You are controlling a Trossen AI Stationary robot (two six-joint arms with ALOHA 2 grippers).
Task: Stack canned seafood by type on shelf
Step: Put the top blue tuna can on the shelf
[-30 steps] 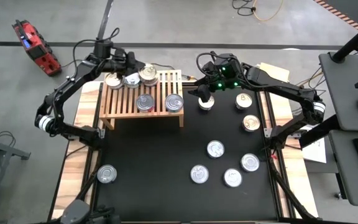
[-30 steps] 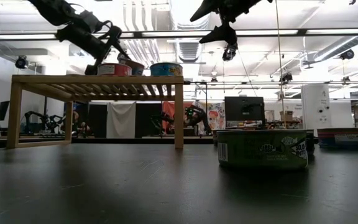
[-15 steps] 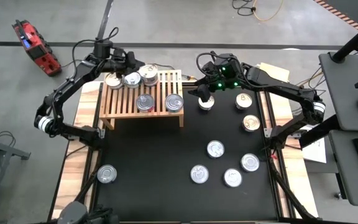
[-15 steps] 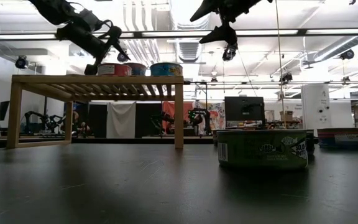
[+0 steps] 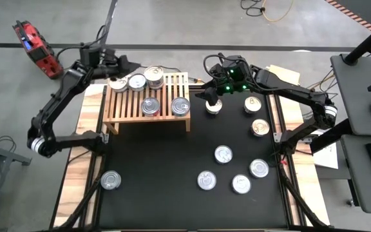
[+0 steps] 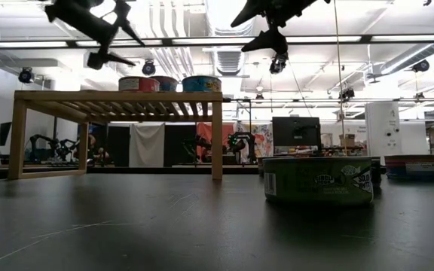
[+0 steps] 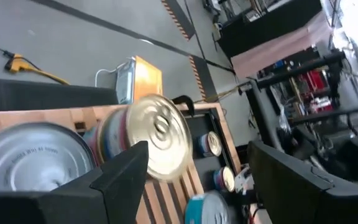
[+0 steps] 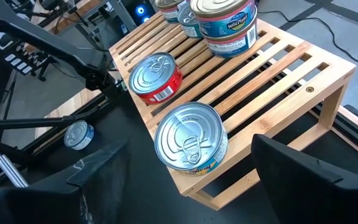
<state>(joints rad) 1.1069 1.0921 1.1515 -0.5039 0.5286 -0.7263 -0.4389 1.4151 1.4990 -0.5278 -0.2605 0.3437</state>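
Light wood was the thing to steer by: your shelf [image 5: 147,98] stood on the black mat [image 5: 172,161] near its far left corner, slats running front to back. On the shelf's far edge you had three tins in a row [image 5: 136,80], the one nearest the shelf's right end stacked two high, its blue label plain in the right wrist view [image 8: 224,18]. Toward the shelf's front right sat two more side by side, a red-labelled tin [image 8: 155,77] and a silver-lidded tin [image 8: 190,138] at the corner.

Your left gripper [image 5: 113,64] hung above and just beyond the shelf's far left corner, jaws spread wide with nothing between them; in the low view it [image 6: 105,47] was clear of the tins, up and to the left of them. Its own camera looked past both fingers [image 7: 120,177] at a gold-lidded tin [image 7: 160,138] on the slats.

Your right gripper [image 5: 209,96] hovered just off the shelf's right end, directly over a tin on the mat [image 5: 212,106], jaws wide apart and empty.

Right of the shelf, beyond that tin, two gold-lidded tins [image 5: 256,115] sat on the mat. In front of the shelf and to its right lay four silver tins [image 5: 232,171] in a loose group, and one lone tin [image 5: 111,180] sat well in front of the shelf's left end.
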